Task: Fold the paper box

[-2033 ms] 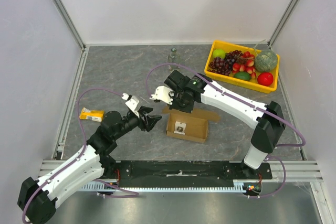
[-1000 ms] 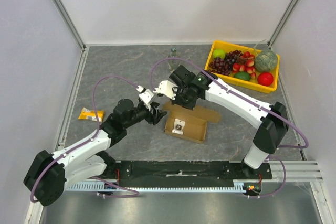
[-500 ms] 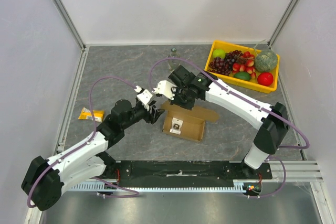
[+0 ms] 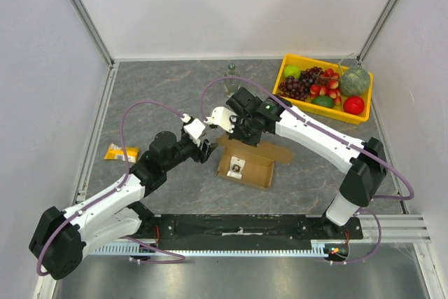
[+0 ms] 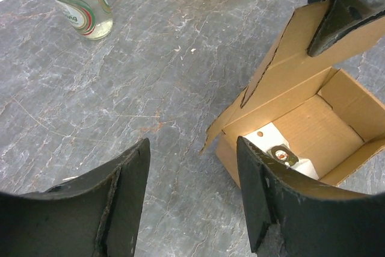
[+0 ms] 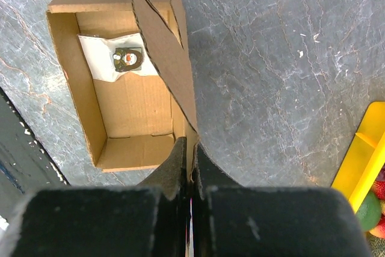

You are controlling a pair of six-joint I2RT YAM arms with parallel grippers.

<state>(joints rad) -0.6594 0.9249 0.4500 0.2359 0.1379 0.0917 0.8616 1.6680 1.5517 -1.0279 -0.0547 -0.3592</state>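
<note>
Brown corrugated cardboard, the paper box (image 4: 246,167) sits near the middle of the grey marbled surface (image 4: 161,96), just in front of the two arms' meeting point. Its four walls are up and its top is uncovered. A white card (image 6: 108,59) bearing a small dark round piece lies flat on its floor towards the left end. The right hand (image 6: 190,148) is closed down tight on the box's long far flap, its two dark fingers (image 6: 174,167) pinching the thin edge of the cardboard between them. In the left wrist view that flap stands raised above the far wall, with a cut tab edge running down towards the left corner. The right end of the same flap is raised off the surface at the box's right far side. The left hand (image 5: 192,197) is spread wide and holds nothing. It sits just beside the box's left end, with the far left corner showing between its fingers (image 5: 123,203); whether either finger touches the cardboard cannot be told. A small glass bottle (image 4: 230,73) stands upright at the far edge of the surface, well apart from the box. A yellow tray (image 4: 329,111) of fruit sits in the far right corner, and a yellow packet (image 4: 121,152) lies at the left.
</note>
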